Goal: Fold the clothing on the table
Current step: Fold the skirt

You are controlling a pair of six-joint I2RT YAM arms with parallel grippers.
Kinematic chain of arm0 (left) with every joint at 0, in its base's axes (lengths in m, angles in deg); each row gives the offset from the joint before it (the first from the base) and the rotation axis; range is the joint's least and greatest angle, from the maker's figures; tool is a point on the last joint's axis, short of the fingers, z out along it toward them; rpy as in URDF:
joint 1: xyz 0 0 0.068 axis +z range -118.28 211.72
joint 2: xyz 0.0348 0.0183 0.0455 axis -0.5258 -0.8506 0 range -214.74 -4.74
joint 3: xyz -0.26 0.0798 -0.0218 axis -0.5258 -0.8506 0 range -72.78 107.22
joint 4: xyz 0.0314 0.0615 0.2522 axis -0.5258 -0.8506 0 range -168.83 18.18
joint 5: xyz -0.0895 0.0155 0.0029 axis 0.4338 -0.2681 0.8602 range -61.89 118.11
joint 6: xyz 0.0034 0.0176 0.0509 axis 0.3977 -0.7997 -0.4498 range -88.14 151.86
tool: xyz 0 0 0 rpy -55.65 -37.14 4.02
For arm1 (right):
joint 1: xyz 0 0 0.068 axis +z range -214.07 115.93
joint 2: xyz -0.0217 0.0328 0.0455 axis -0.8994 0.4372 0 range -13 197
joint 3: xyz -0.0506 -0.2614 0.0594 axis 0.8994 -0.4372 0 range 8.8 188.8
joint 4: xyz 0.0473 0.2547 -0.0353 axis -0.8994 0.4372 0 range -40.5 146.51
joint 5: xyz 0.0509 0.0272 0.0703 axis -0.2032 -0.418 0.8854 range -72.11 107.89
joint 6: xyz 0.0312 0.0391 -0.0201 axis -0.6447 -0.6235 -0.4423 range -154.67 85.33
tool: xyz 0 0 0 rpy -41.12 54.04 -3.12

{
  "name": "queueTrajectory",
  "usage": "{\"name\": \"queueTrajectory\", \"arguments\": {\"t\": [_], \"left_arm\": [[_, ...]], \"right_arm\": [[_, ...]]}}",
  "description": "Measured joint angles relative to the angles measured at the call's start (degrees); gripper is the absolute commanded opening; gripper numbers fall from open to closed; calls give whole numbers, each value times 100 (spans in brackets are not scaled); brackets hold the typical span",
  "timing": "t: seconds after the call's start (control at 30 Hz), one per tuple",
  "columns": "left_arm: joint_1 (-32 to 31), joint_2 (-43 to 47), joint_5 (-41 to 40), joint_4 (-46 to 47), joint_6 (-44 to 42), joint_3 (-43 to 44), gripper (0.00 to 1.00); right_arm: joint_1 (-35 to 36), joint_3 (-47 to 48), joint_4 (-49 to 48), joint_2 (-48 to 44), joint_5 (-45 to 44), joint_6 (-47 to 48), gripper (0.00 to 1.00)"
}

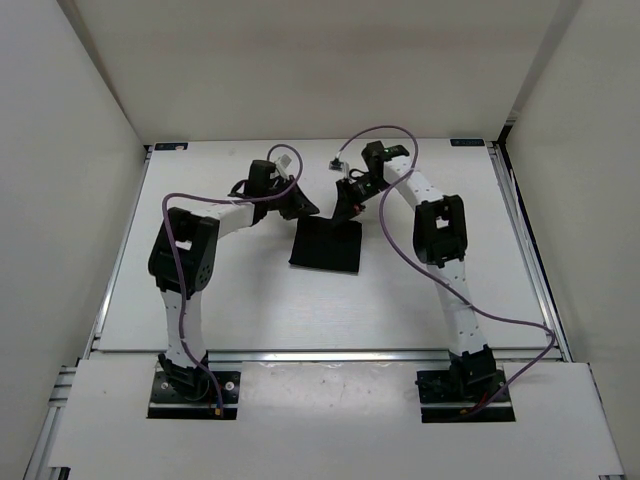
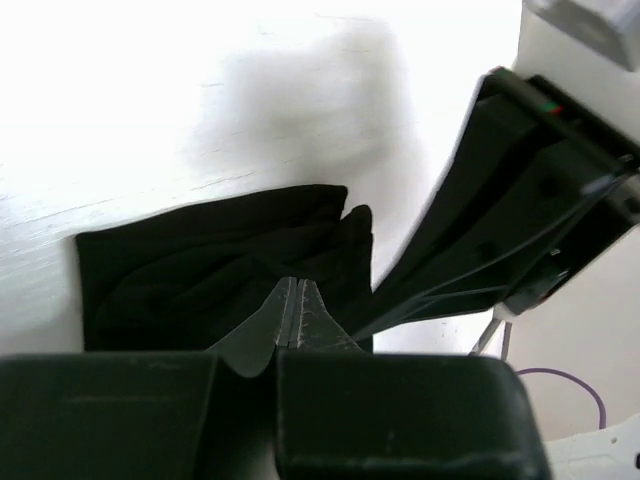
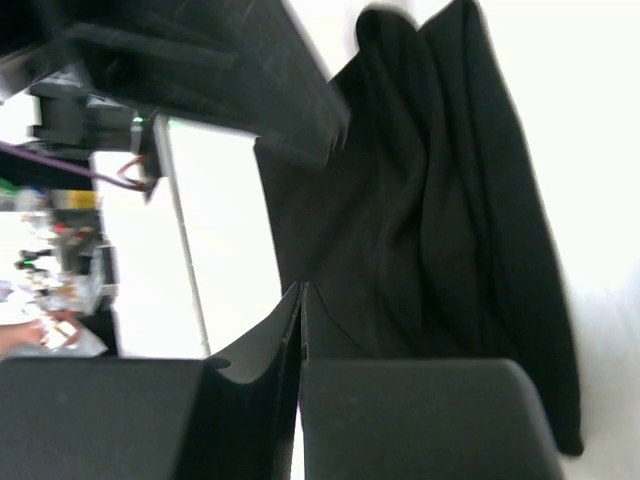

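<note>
Clothing (image 1: 327, 245) is lying as a compact black rectangle near the middle of the table (image 1: 240, 310), a little toward its far side. It is looking already doubled over, with soft ridges and layered edges showing in both wrist views. White walls (image 1: 60, 150) are enclosing the table on three sides. The left arm (image 1: 185, 250) and the right arm (image 1: 440, 230) are reaching in from the near edge and bending toward each other. The left gripper (image 1: 300, 207) is poised near the middle of the fabric's far edge and the right gripper (image 1: 349, 207) close beside it, the two heads sitting near one another. Each gripper is keeping its fingers pressed together, tip against tip, with no fabric showing between them; whether the tips are touching the cloth I cannot tell. From here the likeliest trouble is coming from that closeness. If either arm is swinging inward while the other is working the same edge, the heads may be knocking together. A closed tip sliding low across the cloth would be dragging the top layer, opening the fold and bunching the fabric. Closing on only one layer would be lifting it unevenly.
</note>
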Motion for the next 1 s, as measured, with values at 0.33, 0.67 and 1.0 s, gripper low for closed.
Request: {"name": "queueTrajectory", "arguments": {"t": [0.33,0.67,1.0], "left_arm": [[-31,-645,-63,-264,-225,442,0],[87,-901,-74,-544,-428,769,0],[52,188,-122,-507,-483,92,0]], "right_arm": [[297,330,-341,509,-560,-243,0],[-138,184,-195,619,-177,-118,0],[-444,-564,31,4,168,90,0]]}}
